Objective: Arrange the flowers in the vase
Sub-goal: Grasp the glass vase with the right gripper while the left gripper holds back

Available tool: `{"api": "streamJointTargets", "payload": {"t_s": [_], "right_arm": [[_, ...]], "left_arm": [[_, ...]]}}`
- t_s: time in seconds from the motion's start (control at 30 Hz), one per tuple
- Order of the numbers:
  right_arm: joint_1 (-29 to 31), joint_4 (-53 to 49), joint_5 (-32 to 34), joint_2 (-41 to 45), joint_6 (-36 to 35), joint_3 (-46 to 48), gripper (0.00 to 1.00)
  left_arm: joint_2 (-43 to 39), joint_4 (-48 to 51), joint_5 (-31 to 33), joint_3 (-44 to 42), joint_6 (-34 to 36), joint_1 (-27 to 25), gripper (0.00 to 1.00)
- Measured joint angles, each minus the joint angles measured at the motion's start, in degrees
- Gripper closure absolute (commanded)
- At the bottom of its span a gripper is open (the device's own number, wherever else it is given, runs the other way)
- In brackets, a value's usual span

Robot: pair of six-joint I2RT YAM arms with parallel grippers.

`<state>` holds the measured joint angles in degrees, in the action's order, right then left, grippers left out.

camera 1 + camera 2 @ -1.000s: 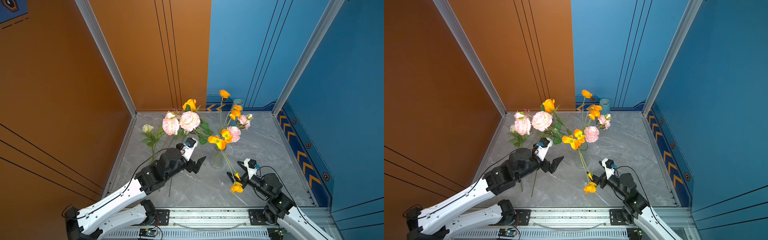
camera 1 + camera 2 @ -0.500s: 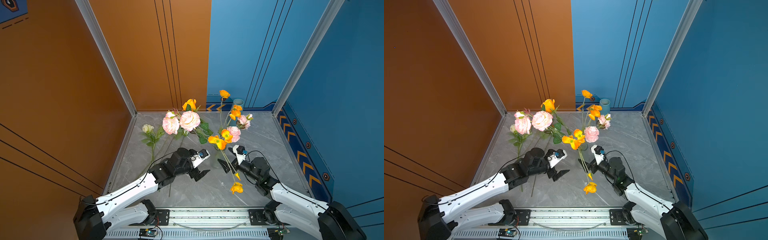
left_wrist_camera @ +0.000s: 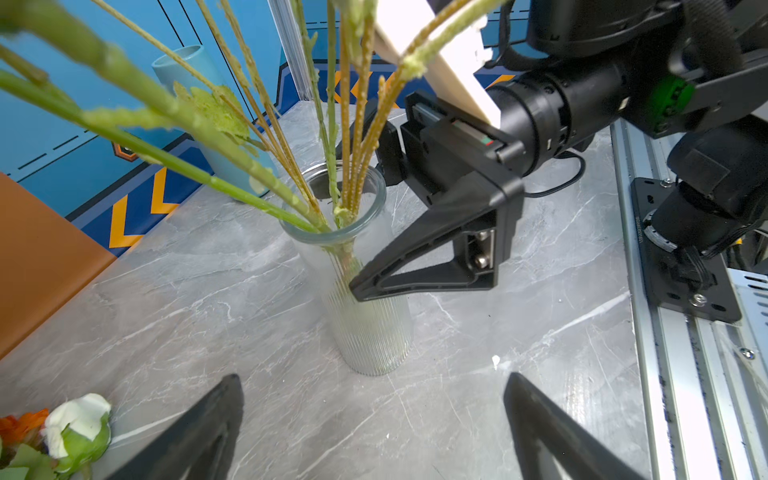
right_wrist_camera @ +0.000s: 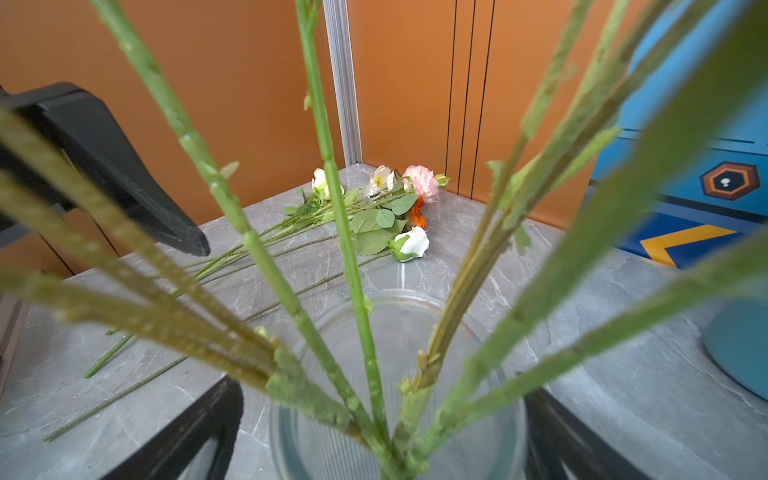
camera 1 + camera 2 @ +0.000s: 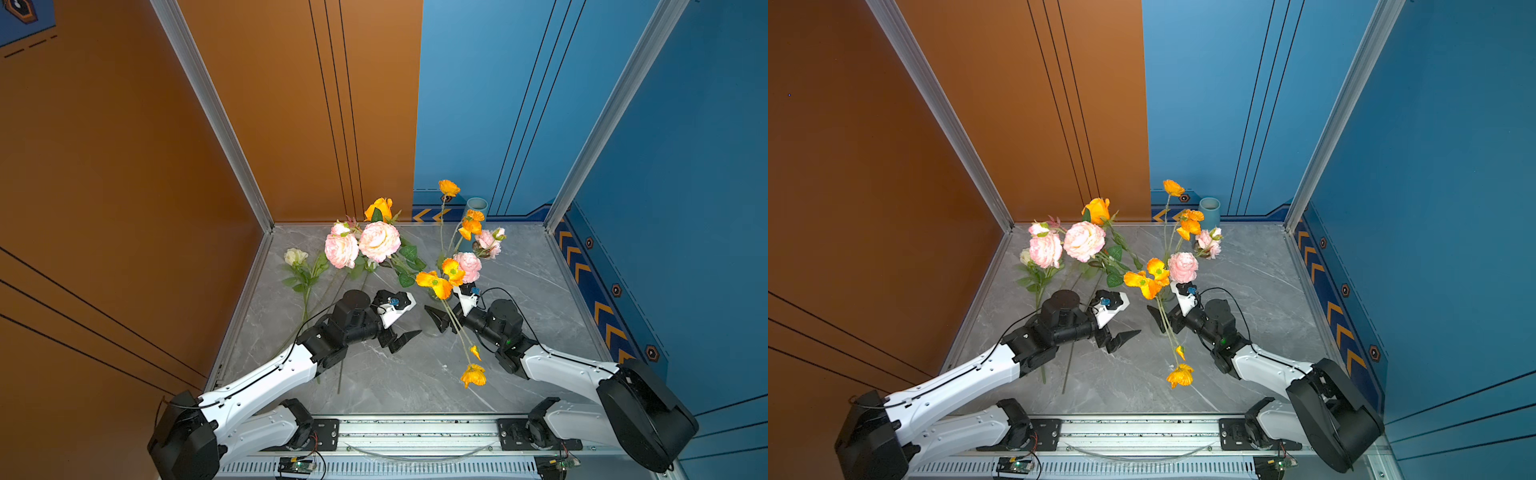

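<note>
The glass vase [image 3: 368, 320] stands mid-table [image 3: 166, 291] with a fan of flowers [image 5: 453, 270] in it. In both top views their blooms hide much of the rim, and the clear glass below shows only faintly. The right gripper [image 5: 440, 319] straddles it with jaws wide apart. In the left wrist view, one finger [image 3: 415, 270] crosses its ribbed wall and the other sits behind its rim; whether either touches is unclear. The left gripper [image 5: 405, 340] points at the vase from nearby, jaws spread and empty. Loose flowers [image 4: 374, 208] lie near the orange wall [image 4: 208, 83], with stems partly hidden under the left arm [image 5: 270, 374].
</note>
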<state>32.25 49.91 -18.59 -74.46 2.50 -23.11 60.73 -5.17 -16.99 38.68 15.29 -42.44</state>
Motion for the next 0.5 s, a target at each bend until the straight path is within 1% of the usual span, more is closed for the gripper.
{"api": "streamJointTargets", "payload": {"t_s": [0.13, 0.2, 0.33, 0.5], "right_arm": [[0.07, 3.28, 0.02, -4.39, -0.2, -1.22, 0.0], [0.39, 4.98, 0.11, -6.29, -0.22, -1.6, 0.02], [1.09, 7.19, 1.31, -8.31, -0.74, -1.81, 0.14], [1.22, 8.79, 2.91, -8.44, -1.49, -1.84, 0.28]], "left_arm": [[-0.94, -0.02, 0.02, -0.02, 0.42, 0.0, 0.02], [-1.38, -0.02, 0.02, -0.02, 0.48, 0.0, 0.02], [-1.6, -0.02, 0.02, -0.02, 1.07, 0.0, 0.02], [-1.6, -0.02, 0.04, -0.02, 1.46, 0.07, 0.02]]}}
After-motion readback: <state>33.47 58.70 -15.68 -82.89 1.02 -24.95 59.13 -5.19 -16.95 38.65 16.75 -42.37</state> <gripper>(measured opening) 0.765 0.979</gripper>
